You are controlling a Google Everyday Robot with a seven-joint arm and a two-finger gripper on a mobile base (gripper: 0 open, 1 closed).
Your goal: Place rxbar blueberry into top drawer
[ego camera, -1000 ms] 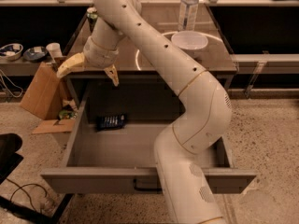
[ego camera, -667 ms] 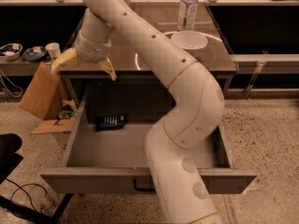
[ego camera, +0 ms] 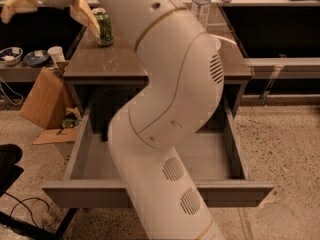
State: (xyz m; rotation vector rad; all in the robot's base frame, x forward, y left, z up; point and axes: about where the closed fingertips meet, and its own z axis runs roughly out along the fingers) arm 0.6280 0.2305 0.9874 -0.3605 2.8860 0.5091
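Observation:
The top drawer point(ego camera: 235, 193) of the grey cabinet stands pulled wide open, and a bare part of its floor point(ego camera: 212, 156) shows on the right. The rxbar blueberry is hidden; my white arm point(ego camera: 170, 99) covers the middle of the drawer's inside. My gripper point(ego camera: 50, 21) is high at the top left, above the cabinet's left end and well clear of the drawer. Its two yellowish fingers point(ego camera: 85, 14) are spread apart with nothing between them.
A green soda can point(ego camera: 104, 28) stands on the cabinet top point(ego camera: 110, 64), just right of the gripper. A clear water bottle point(ego camera: 201, 6) stands further back. A cardboard box point(ego camera: 45, 99) leans left of the cabinet. Bowls and a cup point(ego camera: 22, 56) sit on a low shelf at the left.
The gripper has risen and moved left, away from the drawer. The arm has swung across the drawer and now covers the dark bar that lay at its left rear.

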